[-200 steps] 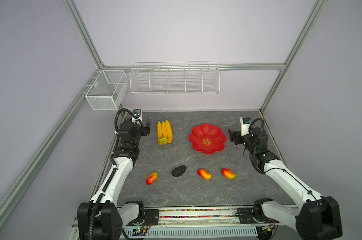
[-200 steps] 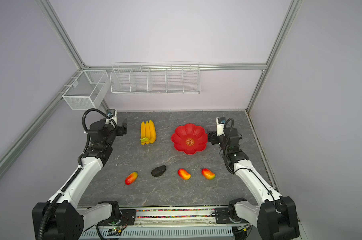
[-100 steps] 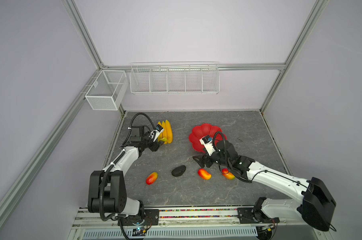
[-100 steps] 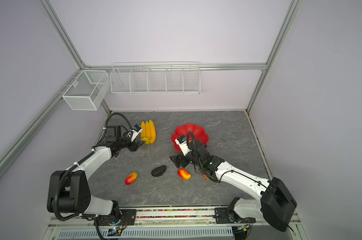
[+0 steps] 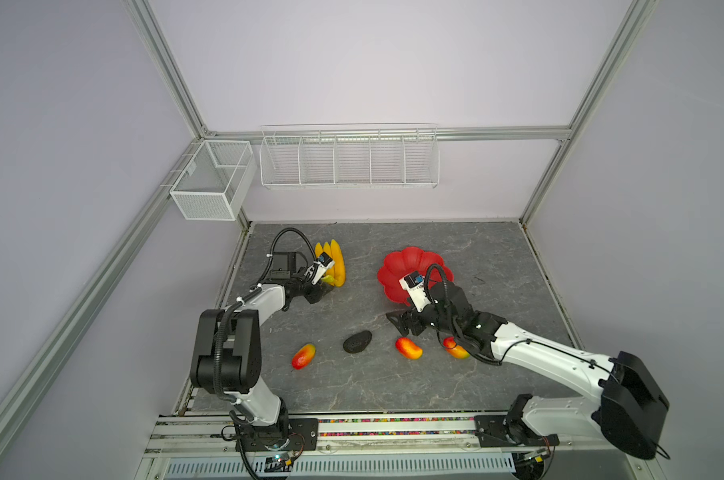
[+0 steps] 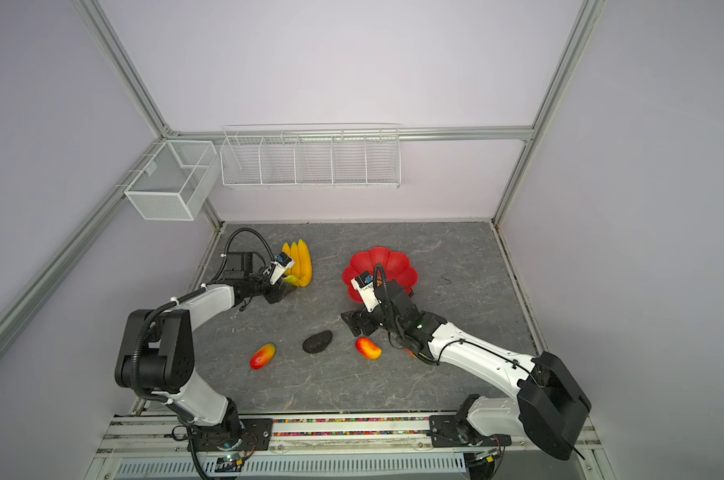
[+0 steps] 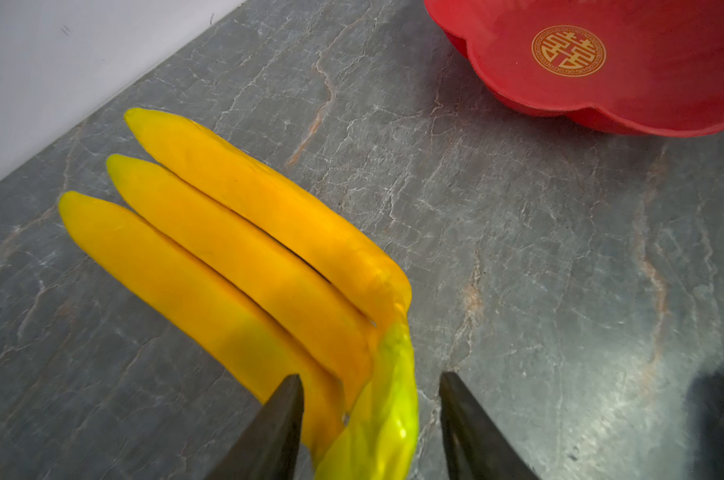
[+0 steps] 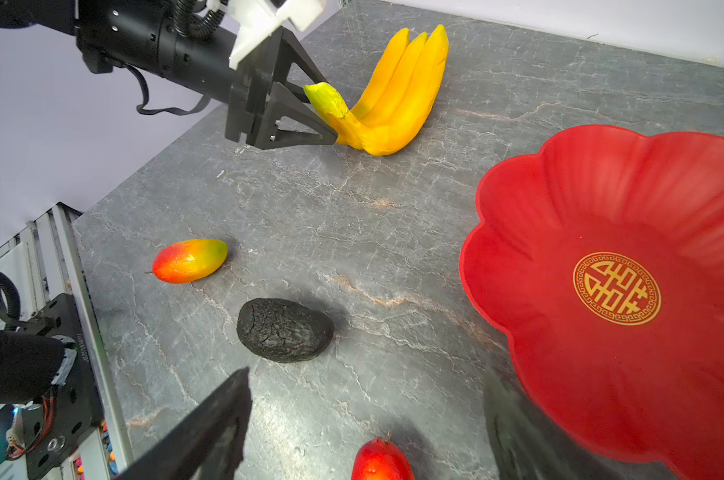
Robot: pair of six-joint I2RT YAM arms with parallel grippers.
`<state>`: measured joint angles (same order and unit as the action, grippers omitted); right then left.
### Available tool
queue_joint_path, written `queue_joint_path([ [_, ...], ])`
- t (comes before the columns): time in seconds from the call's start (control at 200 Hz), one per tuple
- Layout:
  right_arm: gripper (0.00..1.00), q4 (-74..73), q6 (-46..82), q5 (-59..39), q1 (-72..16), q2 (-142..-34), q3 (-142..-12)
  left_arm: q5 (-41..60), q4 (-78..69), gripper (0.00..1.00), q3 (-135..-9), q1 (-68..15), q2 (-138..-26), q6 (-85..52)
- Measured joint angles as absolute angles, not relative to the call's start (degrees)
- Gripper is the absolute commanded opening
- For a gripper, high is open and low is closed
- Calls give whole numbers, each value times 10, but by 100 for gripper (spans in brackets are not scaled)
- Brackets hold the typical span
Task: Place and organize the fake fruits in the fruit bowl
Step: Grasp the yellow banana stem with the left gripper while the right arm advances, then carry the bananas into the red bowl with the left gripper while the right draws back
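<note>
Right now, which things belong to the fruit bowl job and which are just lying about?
Job: bunch of three yellow bananas; three red-and-yellow mangoes; dark bumpy avocado; glossy red scalloped bowl.
Lying about: white mesh box basket; long white wire basket.

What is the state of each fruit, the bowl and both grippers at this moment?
Bunch of three yellow bananas: on the table, outside bowl.
Left gripper: open, jaws either side of the green stem.
Right gripper: open, empty.
Glossy red scalloped bowl: upright, empty.
Three red-and-yellow mangoes: on the table.
Dark bumpy avocado: on the table.
</note>
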<state>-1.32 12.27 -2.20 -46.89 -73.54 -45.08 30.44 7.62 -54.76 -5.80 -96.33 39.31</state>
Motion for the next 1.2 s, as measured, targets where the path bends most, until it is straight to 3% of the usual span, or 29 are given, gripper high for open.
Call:
queue_joint_path([
  [0.12, 88, -15, 136, -22, -462, -732, -442, 309, 85, 20, -566, -61, -986, 405],
  [0.32, 89, -11, 160, -28, -418, -699, -417, 320, 107, 6, -598, -61, -985, 439],
  [0.565, 89, 29, 185, -35, -325, -588, -402, 298, 130, 4, -593, -95, -895, 427],
  [0.824, 89, 151, 232, -43, -153, -538, -399, 213, 144, 3, -672, -310, -838, 346],
  [0.994, 89, 187, 269, -84, -57, -494, -358, 157, 158, 4, -755, -413, -892, 284],
  [1.199, 89, 218, 281, -120, -34, -467, -348, 92, 194, 4, -903, -480, -1043, 213],
])
